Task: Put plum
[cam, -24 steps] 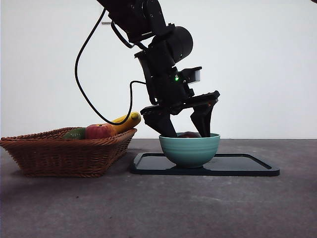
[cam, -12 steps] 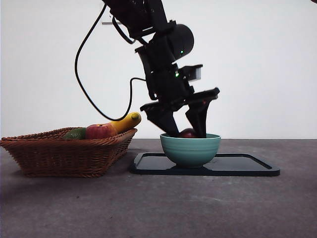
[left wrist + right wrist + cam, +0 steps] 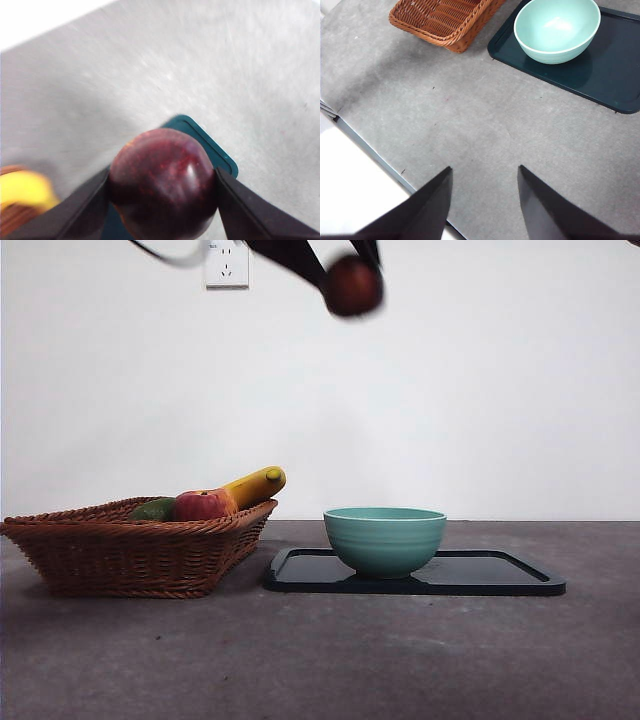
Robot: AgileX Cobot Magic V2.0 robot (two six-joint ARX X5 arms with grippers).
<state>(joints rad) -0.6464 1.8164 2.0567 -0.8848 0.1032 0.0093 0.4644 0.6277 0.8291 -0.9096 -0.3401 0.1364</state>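
The plum (image 3: 163,182), round and glossy dark maroon, fills the left wrist view, clamped between the two black jaws of my left gripper (image 3: 162,192). In the front view the same plum (image 3: 353,285) hangs blurred near the top edge, high above the table, with the left gripper (image 3: 345,270) shut on it. Far below stands the teal bowl (image 3: 385,539) on the dark tray (image 3: 500,575); the bowl (image 3: 556,29) is empty in the right wrist view. My right gripper (image 3: 484,195) waits open high over the bare grey table, holding nothing.
A wicker basket (image 3: 130,550) at the left holds a red-and-yellow apple (image 3: 200,505), a banana (image 3: 255,485) and a green fruit (image 3: 152,509). In the right wrist view the basket (image 3: 445,20) lies beside the tray (image 3: 600,75), and the table's edge (image 3: 370,150) runs near my right gripper.
The left gripper shut on the plum inside the bowl and rose fast with it to the top of the front view. The bowl now stands empty.
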